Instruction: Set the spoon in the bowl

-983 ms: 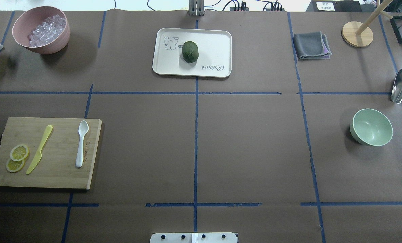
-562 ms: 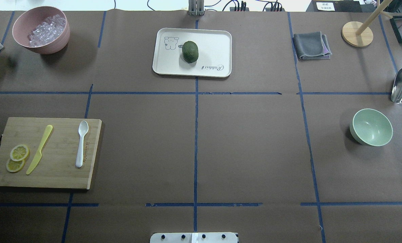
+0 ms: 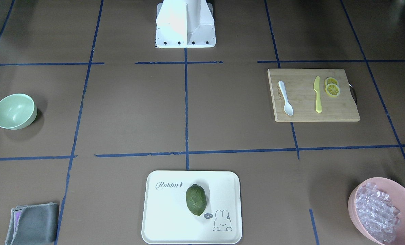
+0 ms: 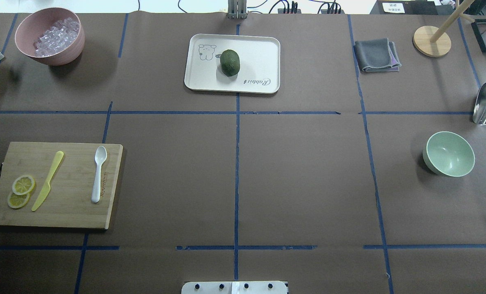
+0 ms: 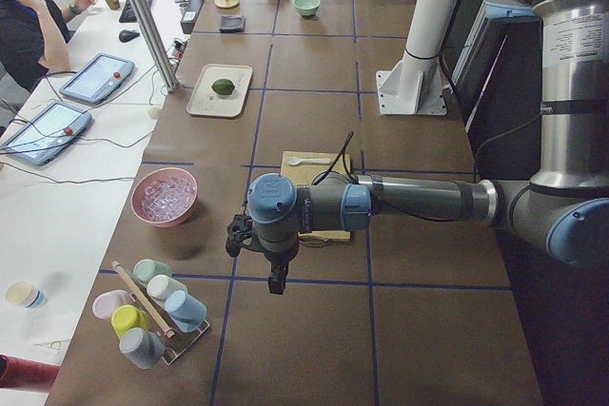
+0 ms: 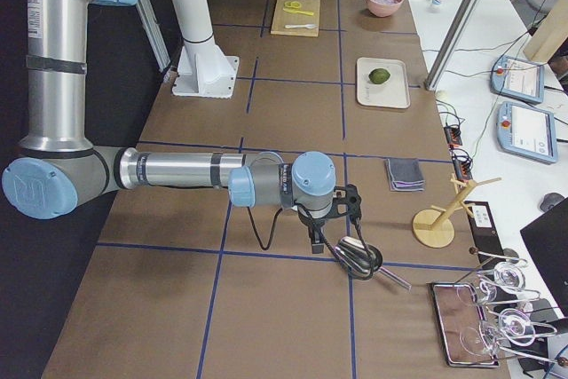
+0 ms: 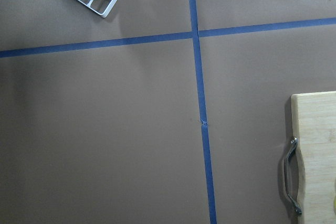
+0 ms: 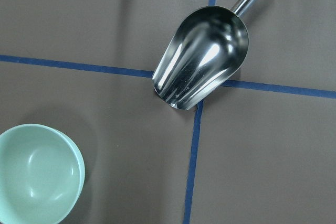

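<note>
The white spoon (image 4: 98, 173) lies on the right part of a wooden cutting board (image 4: 69, 204) at the table's left, scoop pointing away from me; it also shows in the front view (image 3: 286, 98). The mint-green bowl (image 4: 449, 154) stands upright and empty at the far right, and shows in the right wrist view (image 8: 37, 174). My left gripper (image 5: 279, 278) hangs left of the board's handle end. My right gripper (image 6: 315, 241) hangs near the bowl and scoop. Both show only in the side views, so I cannot tell whether they are open or shut.
A yellow knife (image 4: 47, 181) and lemon slices (image 4: 20, 191) share the board. A pink bowl of clear cubes (image 4: 50, 36) stands back left. A tray (image 4: 259, 49) with a green fruit (image 4: 230, 62), a grey cloth (image 4: 376, 55) and a metal scoop (image 8: 202, 56) lie beyond.
</note>
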`<state>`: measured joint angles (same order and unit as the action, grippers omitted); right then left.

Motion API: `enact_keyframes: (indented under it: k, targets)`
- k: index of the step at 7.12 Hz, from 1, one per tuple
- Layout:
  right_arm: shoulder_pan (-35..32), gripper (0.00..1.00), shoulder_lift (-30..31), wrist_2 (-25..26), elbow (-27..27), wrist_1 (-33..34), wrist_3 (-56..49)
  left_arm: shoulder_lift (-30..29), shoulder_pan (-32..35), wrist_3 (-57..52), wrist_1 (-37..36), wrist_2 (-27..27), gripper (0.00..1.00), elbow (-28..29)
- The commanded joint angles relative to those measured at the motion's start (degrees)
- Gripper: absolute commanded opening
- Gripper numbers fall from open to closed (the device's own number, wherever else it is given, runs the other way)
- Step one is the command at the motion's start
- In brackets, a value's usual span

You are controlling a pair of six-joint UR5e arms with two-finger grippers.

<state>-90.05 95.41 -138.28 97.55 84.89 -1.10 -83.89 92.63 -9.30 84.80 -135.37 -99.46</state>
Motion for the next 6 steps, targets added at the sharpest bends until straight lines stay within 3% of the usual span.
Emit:
enact_keyframes:
  k: [1,2,4,6]
  targets:
    - [5.3,1.0,-0.1,0.0,1.9,-0.4,6.2,0.0,0.0,0.5,-0.1,-0.1,1.0,-1.9]
    - [8.4,1.0,0.1,0.3,2.7,-4.2,12.2,0.0,-0.1,0.5,0.0,-0.1,1.0,-2.1]
    - [11.8,1.0,4.0,0.9,1.4,-18.7,25.0,0.3,0.0,0.5,-0.1,-0.1,1.0,-3.2]
    - [22.1,1.0,4.0,8.6,-0.1,-27.3,40.3,0.3,0.0,0.5,-0.1,-0.1,1.0,-3.4]
